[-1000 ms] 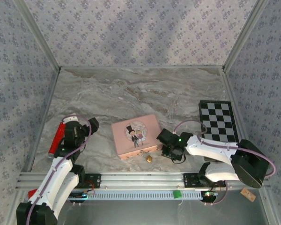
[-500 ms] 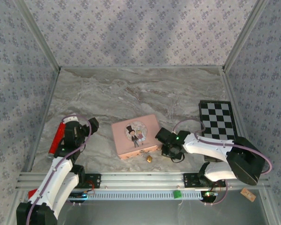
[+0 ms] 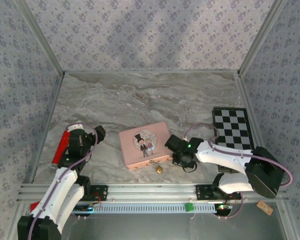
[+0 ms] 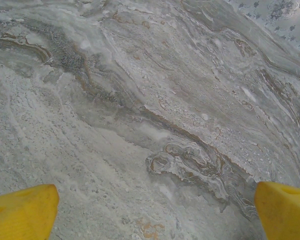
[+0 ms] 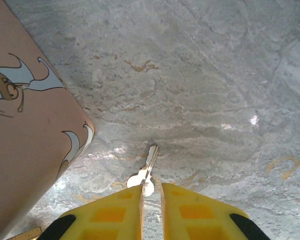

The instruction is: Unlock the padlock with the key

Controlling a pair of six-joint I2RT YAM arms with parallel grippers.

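Observation:
The key (image 5: 149, 167) is a slim silver piece on the marble, its blade pointing away from me. Its head sits between the yellow fingertips (image 5: 122, 205) of my right gripper (image 5: 151, 192), which is closed down to a narrow gap on it. From above, that right gripper (image 3: 176, 159) is low on the table, just right of the pink tin (image 3: 144, 145). The small brass padlock (image 3: 159, 169) lies by the tin's front edge, a little left of the gripper. My left gripper (image 4: 152, 215) is wide open over bare marble, with nothing between its fingers (image 4: 20, 212).
The pink tin's corner (image 5: 25, 135) lies close to the left of the key. A red bar (image 3: 61, 146) lies beside the left arm. A checkered board (image 3: 232, 132) sits at the right. The metal rail (image 3: 150, 192) runs along the near edge.
My right gripper has slid a little left toward the tin and its jaws have narrowed. The left arm has not moved.

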